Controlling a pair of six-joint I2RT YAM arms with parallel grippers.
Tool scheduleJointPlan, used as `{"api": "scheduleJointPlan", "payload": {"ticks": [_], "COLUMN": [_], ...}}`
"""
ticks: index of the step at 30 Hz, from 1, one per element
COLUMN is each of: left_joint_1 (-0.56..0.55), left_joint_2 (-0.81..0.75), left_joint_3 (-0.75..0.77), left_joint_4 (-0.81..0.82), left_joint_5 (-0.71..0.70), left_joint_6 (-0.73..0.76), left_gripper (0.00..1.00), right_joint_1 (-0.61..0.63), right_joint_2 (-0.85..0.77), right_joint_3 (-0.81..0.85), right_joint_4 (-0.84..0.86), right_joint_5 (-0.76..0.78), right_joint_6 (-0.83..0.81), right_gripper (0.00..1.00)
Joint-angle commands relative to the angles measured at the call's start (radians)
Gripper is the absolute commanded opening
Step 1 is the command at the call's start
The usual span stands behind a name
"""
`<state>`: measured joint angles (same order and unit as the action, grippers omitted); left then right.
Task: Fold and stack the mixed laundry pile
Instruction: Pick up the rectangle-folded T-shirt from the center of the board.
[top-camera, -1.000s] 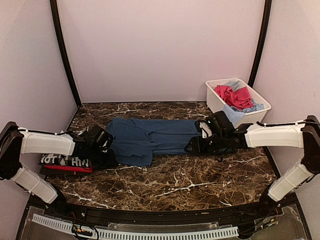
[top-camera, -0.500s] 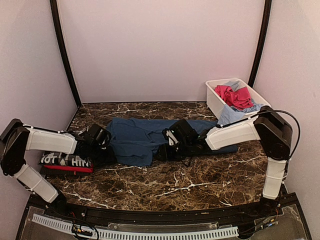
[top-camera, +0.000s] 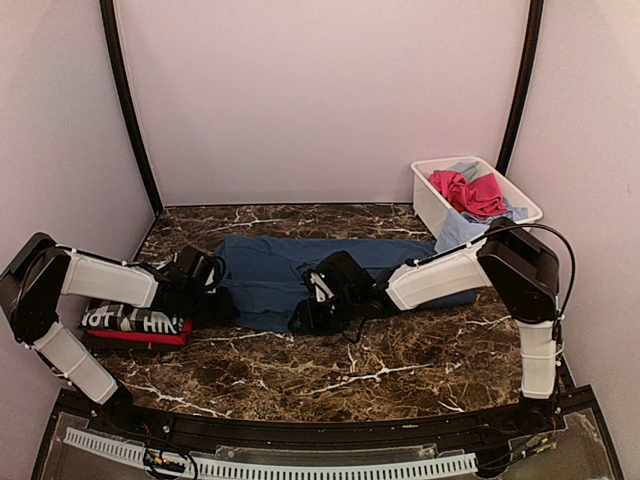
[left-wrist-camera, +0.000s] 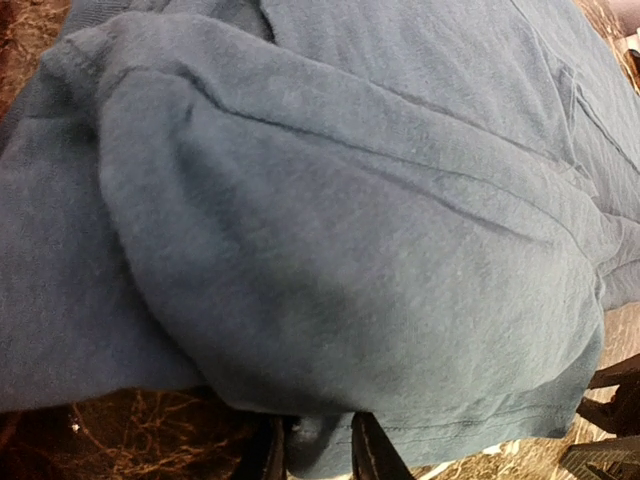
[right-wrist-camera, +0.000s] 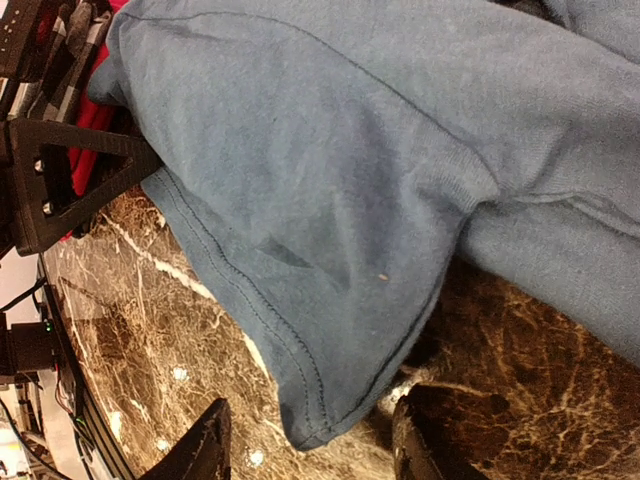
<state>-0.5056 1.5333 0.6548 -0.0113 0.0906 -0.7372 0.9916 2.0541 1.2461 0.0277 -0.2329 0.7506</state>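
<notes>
Top external: the navy blue tee (top-camera: 280, 275) lies on the tabletop (top-camera: 380, 360); the white tub (top-camera: 425, 200) holds a pink piece (top-camera: 470, 190) and a light blue piece (top-camera: 460, 232). The left tool (left-wrist-camera: 315, 455) is closing on the tee's hem; the right tool (right-wrist-camera: 315, 400) straddles a corner, jaws apart.

Front strip of tabletop open; middle, left side and back-right corner blocked.
You've got bare marble along the whole front edge of the tabletop (top-camera: 330, 375), plus a narrower strip along the back edge. The navy blue tee (top-camera: 265, 270) stretches across the middle, left to right. The right arm (top-camera: 435, 278) lies low over the tee's right half, with the right gripper (top-camera: 308, 308) at its front hem, so there's no crossing there. The left gripper (top-camera: 215, 290) sits at the tee's left end, touching it. A folded stack (top-camera: 135, 325) takes the spot by the left edge. The white tub (top-camera: 428, 200) fills the back-right corner, with clothes heaped over its rim.
</notes>
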Motion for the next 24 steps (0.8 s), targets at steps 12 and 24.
{"api": "scheduleJointPlan", "payload": {"ticks": [12, 24], "left_joint_1": [0.002, 0.014], "left_joint_2": [-0.086, -0.252], "left_joint_3": [-0.067, 0.114], "left_joint_4": [-0.111, -0.291], "left_joint_5": [0.023, 0.024], "left_joint_6": [-0.016, 0.041], "left_gripper": [0.01, 0.00], "right_joint_1": [0.017, -0.017], "right_joint_2": [0.017, -0.140], "right_joint_3": [0.014, 0.080], "right_joint_4": [0.032, -0.056], "right_joint_5": [0.016, 0.093], "right_joint_6": [0.012, -0.089], "right_gripper": [0.00, 0.00]}}
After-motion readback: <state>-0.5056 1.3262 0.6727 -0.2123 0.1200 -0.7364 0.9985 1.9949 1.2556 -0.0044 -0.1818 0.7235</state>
